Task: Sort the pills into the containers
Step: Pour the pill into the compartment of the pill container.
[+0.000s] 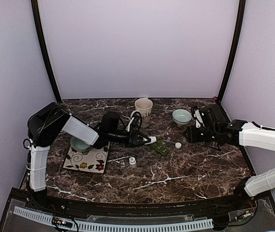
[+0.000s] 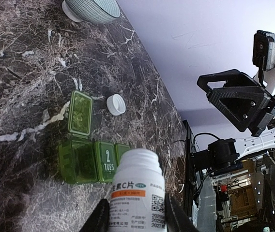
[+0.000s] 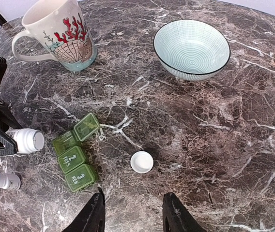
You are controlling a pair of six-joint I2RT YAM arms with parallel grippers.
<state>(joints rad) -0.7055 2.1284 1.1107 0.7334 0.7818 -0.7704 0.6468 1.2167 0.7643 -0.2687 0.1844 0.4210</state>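
The containers are a dark green three-compartment pill box (image 1: 160,147) in the middle of the marble table. Its end compartment (image 2: 77,159) is uncovered, with the lid (image 2: 81,112) flipped back, and the other two stay lidded. My left gripper (image 2: 137,220) is shut on an uncapped white pill bottle (image 2: 137,191), held tilted with its mouth just above the box (image 3: 74,157). The bottle's white cap (image 3: 142,162) lies to the right of the box. My right gripper (image 3: 135,217) hovers open and empty near that cap. No pills show; the bottle's inside is hidden.
A painted mug (image 1: 143,111) and a pale striped bowl (image 1: 181,116) stand behind the box. A second small white bottle (image 1: 132,162) stands in front of the left arm. A floral tile (image 1: 85,160) with another bowl (image 1: 79,144) sits at the left.
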